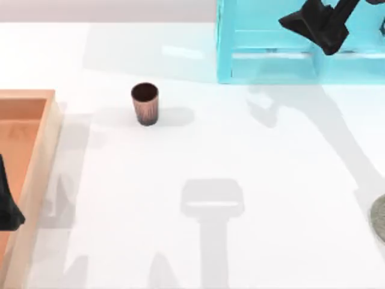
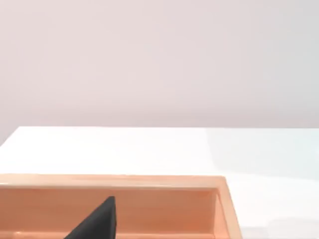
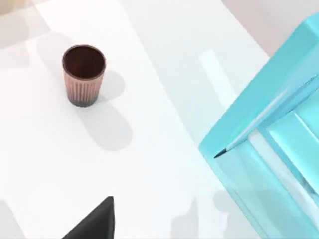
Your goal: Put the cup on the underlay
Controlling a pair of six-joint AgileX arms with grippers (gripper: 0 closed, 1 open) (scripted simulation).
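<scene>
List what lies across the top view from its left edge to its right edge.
Left gripper over the orange tray → cup upright on the table → translucent blue rack → right gripper above the rack → underlay at the right edge.

cups: one [image 1: 144, 103];
underlays: one [image 1: 379, 218], at the bench's right edge;
orange trays: one [image 1: 37, 158];
blue racks: one [image 1: 264, 60]

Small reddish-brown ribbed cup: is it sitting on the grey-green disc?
No, the small reddish-brown ribbed cup stands on bare white table, far from the grey-green speckled disc.
</scene>
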